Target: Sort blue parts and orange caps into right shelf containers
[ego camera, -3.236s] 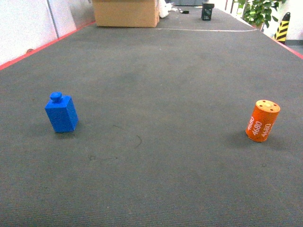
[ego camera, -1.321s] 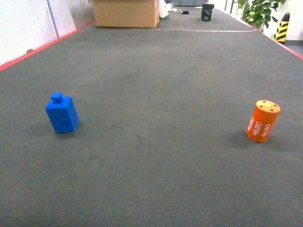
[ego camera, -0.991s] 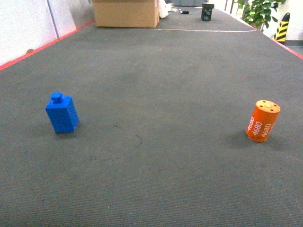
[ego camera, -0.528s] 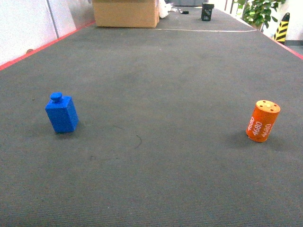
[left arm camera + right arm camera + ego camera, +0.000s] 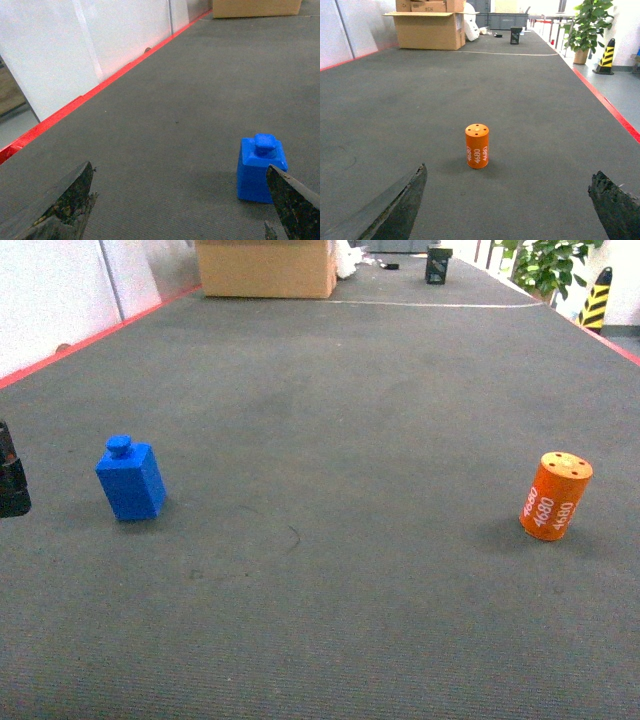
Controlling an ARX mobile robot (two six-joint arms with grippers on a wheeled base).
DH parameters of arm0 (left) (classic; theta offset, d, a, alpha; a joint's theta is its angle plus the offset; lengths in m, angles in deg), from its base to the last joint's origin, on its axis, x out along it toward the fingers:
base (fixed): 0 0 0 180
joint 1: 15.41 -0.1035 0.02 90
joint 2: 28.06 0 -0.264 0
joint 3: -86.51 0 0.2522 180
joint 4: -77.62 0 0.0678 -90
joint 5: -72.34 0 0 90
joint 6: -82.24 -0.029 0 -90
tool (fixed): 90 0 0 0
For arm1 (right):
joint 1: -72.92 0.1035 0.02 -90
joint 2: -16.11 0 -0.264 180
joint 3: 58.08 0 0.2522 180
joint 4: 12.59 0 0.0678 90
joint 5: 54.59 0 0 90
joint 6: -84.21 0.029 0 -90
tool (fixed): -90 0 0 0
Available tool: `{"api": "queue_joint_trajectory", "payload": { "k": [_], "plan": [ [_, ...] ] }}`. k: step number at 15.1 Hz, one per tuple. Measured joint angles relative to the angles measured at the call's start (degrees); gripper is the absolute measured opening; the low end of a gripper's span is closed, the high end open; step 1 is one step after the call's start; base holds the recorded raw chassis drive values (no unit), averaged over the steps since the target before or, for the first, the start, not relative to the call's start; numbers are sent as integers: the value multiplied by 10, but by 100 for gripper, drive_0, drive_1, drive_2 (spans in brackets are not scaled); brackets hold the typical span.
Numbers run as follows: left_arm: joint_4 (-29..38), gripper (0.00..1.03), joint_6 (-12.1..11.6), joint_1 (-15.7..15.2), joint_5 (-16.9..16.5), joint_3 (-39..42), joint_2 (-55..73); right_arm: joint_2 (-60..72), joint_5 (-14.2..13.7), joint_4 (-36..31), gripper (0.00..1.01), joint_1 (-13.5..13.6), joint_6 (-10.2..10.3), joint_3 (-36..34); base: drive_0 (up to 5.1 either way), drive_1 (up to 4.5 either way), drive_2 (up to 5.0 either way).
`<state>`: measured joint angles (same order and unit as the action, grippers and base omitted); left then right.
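A blue part (image 5: 130, 480), a block with a round knob on top, stands on the grey carpet at the left. An orange cap (image 5: 556, 495) marked "4680" stands upright at the right. My left gripper (image 5: 179, 169) is open and low over the carpet. In its wrist view the blue part (image 5: 261, 167) stands ahead, just behind the right fingertip. One dark finger (image 5: 12, 483) of that gripper shows at the head view's left edge. My right gripper (image 5: 509, 172) is open, with the orange cap (image 5: 477, 146) ahead between its fingers, apart from them. The right shelf and its containers are out of view.
A cardboard box (image 5: 265, 267) stands at the far end, with a small black object (image 5: 438, 264) beside it. A red line (image 5: 90, 340) and white wall panels (image 5: 60, 55) border the carpet on the left. A plant (image 5: 545, 265) and striped bollard (image 5: 597, 295) stand far right.
A finger of my left gripper has come into the head view at the left edge. The blue part and the orange cap have not moved.
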<state>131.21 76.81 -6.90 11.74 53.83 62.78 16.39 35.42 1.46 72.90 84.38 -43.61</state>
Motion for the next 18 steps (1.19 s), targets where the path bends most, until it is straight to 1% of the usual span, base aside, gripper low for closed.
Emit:
{"api": "queue_joint_trajectory", "payload": {
  "k": [8, 18],
  "plan": [
    [22, 98, 0, -9, -16, -55, 86, 0, 0, 0, 98, 0, 0, 0, 0, 0, 0],
    [16, 98, 2, -15, -36, -144, 177, 0, 0, 0, 98, 0, 0, 0, 0, 0, 0]
  ]
}}
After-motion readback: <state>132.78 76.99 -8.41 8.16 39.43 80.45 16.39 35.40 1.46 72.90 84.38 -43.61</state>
